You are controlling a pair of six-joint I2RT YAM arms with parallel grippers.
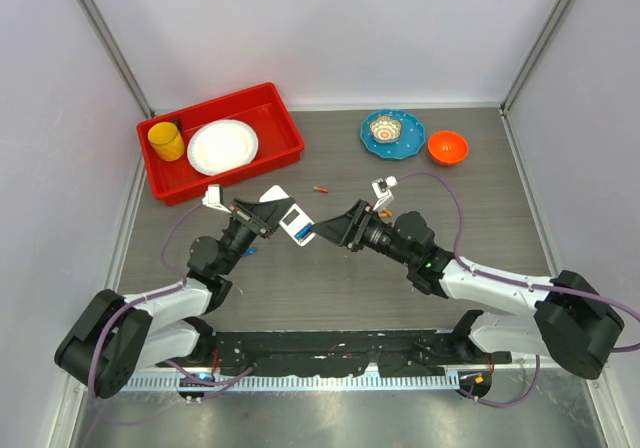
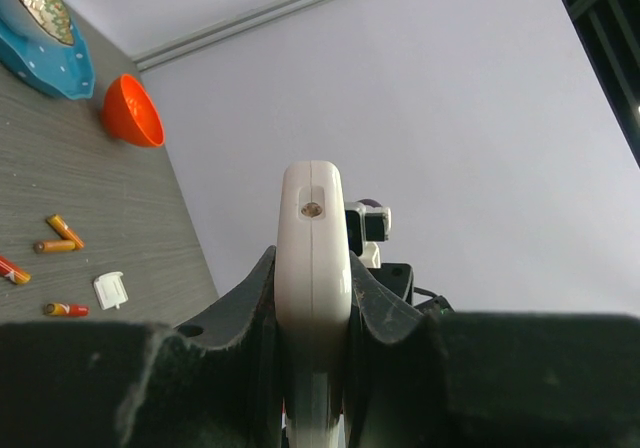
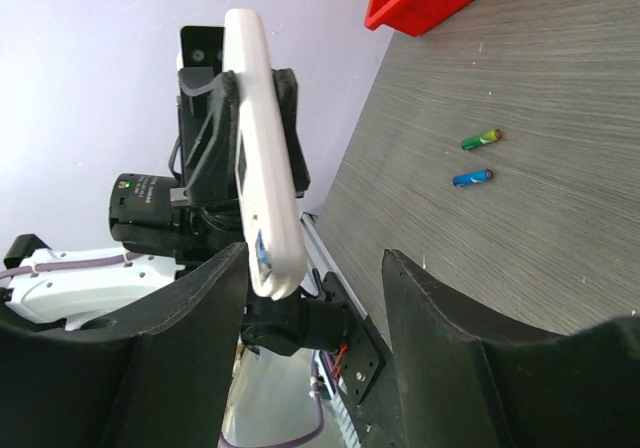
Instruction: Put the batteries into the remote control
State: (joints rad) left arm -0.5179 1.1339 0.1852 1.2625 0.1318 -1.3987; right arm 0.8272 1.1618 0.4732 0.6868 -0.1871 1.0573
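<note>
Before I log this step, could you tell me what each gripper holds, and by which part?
The left gripper clamps the remote control by its two broad faces, one end jutting out. The right gripper is open, holding nothing.

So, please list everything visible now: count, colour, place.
batteries: at least seven seen; four orange-red, one green, one blue loose on table; blue in remote
remote control: one, white, in left pincer
cover piece: one, white, beside orange-red batteries
tray: one, red, far left
cup: one, yellow, in tray
plates: two; white in tray, blue far right
bowls: two; patterned on blue plate, orange beside it
left pincer: shut on remote control
right pincer: open, at remote's end
</note>
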